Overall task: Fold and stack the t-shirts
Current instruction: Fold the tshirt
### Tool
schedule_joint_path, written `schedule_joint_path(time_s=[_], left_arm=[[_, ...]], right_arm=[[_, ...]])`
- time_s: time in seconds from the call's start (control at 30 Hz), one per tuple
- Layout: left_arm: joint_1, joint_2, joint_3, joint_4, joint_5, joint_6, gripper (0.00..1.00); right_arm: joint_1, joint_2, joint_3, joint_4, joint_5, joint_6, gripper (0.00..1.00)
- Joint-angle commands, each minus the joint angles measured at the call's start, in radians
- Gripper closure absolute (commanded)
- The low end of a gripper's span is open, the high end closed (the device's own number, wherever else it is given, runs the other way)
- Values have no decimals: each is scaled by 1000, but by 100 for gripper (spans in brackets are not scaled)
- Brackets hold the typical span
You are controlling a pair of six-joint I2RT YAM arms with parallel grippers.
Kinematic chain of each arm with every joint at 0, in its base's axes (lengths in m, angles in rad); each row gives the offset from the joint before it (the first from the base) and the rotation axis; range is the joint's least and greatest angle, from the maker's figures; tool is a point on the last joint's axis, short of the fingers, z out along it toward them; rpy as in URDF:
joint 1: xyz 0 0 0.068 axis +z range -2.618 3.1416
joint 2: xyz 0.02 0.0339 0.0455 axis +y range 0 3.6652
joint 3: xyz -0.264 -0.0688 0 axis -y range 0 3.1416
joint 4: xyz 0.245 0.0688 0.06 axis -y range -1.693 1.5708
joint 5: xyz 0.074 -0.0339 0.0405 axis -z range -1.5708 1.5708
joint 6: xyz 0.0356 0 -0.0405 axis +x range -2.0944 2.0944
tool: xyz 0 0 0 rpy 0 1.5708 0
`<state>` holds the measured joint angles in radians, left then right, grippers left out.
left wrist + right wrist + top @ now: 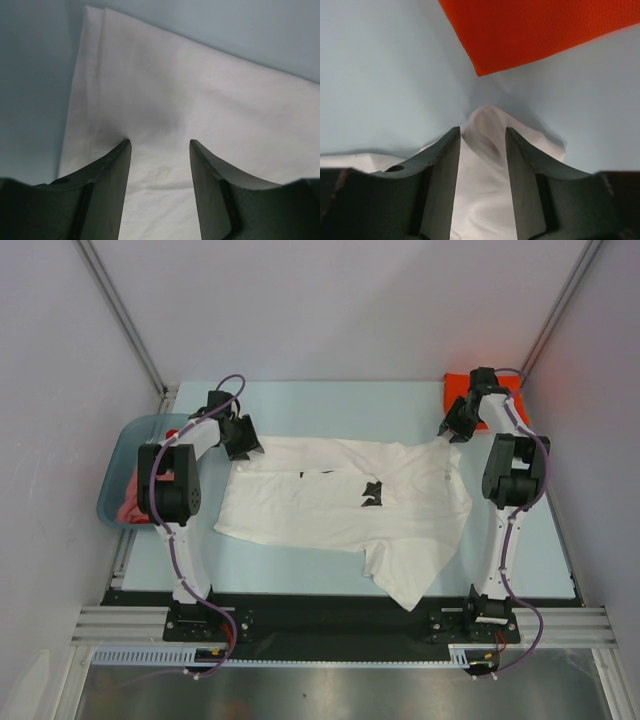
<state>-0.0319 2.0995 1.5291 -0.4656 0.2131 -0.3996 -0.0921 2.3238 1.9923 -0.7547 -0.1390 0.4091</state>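
Observation:
A large white t-shirt (340,505) with small black prints lies spread across the middle of the table, one sleeve trailing toward the near edge. My left gripper (240,440) is at its far-left corner. There it stands open (160,142), its fingers straddling flat white cloth (200,85). My right gripper (452,428) is at the far-right corner, open (482,130), with a raised fold of the white cloth (482,200) lying loose in the gap. A folded orange-red t-shirt (457,388) lies just beyond it (535,30), partly hidden by the right arm.
A blue-grey basin (118,455) stands at the table's left edge beside the left arm, with salmon-pink cloth (130,505) bunched inside. Grey walls close in on both sides and at the back.

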Motion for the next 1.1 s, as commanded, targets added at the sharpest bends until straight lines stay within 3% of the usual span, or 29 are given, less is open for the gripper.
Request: schedule_joint_path(time_s=[0.0, 0.1, 0.13, 0.17, 0.27, 0.53, 0.67, 0.73, 0.83, 0.97, 1.07], left_arm=[[6, 11, 20, 12, 8, 16, 44], [6, 16, 20, 13, 8, 16, 44], [6, 17, 22, 12, 6, 16, 44], [6, 19, 23, 2, 2, 19, 45], [7, 24, 20, -1, -11, 19, 44], [7, 36, 8, 7, -12, 18, 44], [7, 42, 16, 7, -12, 22, 44], [7, 42, 26, 2, -12, 25, 44], [6, 25, 35, -7, -12, 30, 44], [0, -21, 51, -27, -17, 45, 44], [-23, -79, 51, -45, -15, 61, 42]], right_arm=[[-6, 22, 43, 0, -10, 3, 54], [-21, 28, 33, 5, -10, 40, 62], [-26, 23, 23, 15, -14, 46, 67], [-31, 13, -1, 23, -19, 51, 80], [-47, -70, -119, 136, 12, 53, 92], [-97, -214, -343, 331, 50, 118, 97], [-107, -221, -398, 414, 30, 140, 91], [-110, -207, -371, 404, 16, 135, 80], [-121, -190, -319, 353, -2, 97, 72], [-132, -204, -242, 163, 41, 33, 56], [-132, -274, -240, 55, 87, -1, 50]])
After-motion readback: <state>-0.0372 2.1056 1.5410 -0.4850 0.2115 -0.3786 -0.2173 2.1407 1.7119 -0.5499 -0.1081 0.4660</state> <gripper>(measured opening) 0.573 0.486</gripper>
